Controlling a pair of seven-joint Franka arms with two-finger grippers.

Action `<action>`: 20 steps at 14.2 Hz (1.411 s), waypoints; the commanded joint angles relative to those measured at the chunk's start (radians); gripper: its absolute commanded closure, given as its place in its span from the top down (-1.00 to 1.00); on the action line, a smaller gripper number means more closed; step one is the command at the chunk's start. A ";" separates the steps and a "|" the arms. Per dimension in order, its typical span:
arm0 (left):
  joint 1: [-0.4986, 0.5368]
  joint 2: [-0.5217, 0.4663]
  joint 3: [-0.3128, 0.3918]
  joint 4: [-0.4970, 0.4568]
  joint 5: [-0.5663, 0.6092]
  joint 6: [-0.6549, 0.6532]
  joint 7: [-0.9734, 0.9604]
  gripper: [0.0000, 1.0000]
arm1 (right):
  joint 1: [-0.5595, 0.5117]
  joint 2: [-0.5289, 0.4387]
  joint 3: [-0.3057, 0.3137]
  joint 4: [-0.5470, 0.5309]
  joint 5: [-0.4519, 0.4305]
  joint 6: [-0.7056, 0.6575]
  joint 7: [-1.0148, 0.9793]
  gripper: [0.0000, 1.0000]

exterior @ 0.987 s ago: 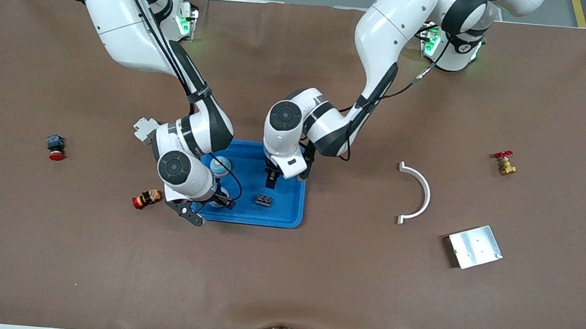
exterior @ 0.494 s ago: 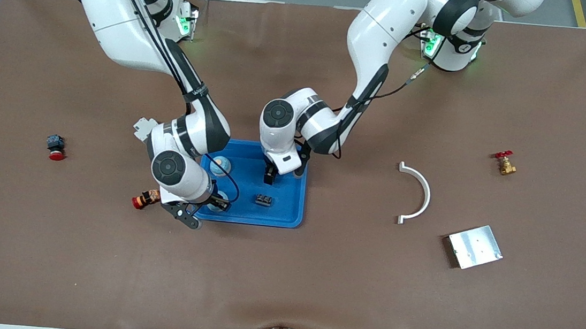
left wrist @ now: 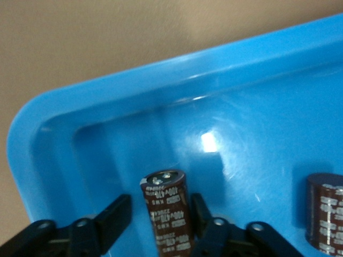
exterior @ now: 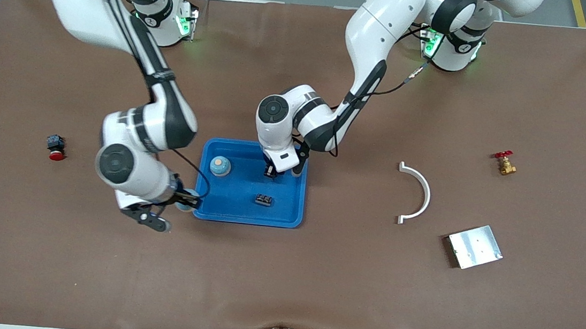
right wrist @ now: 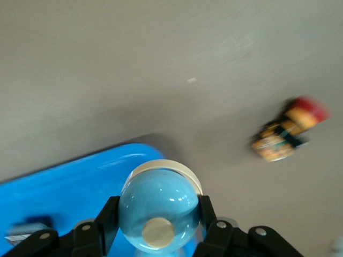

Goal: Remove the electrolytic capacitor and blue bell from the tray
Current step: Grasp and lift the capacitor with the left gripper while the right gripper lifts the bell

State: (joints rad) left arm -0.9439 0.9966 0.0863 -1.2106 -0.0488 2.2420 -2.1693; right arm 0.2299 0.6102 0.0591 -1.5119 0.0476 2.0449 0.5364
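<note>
at the middle of the brown table (exterior: 314, 274), the blue tray (exterior: 234, 214) holds a second bell (exterior: 220, 165) and a small dark block (exterior: 264, 200). the left gripper (exterior: 269, 172) is down inside the tray, its fingers (left wrist: 119, 212) closing on a brown capacitor (left wrist: 168, 214) lying on its side; another capacitor (left wrist: 327, 211) lies just beside it. the right gripper (exterior: 182, 200) hangs over the tray's rim at the right arm's end, clamped tight on a pale blue bell (right wrist: 158, 209). a red-capped, orange-banded part (right wrist: 286, 131) lies on the table close under that gripper. farther toward the right arm's end sits a red push button (exterior: 55, 147). toward the left arm's end lie a white curved bracket (exterior: 419, 194), a metal plate (exterior: 475, 246) and a brass valve (exterior: 505, 163).
</note>
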 commanded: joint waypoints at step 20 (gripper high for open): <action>0.151 -0.572 0.009 -0.685 -0.011 0.110 1.409 -1.00 | -0.426 -0.178 -0.163 -0.467 -0.060 0.141 -1.061 -1.00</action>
State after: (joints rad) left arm -0.8141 0.5337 0.0949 -1.7198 -0.0551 2.2814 -0.8858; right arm -0.1975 0.4498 -0.0991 -1.9452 0.0037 2.1569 -0.5202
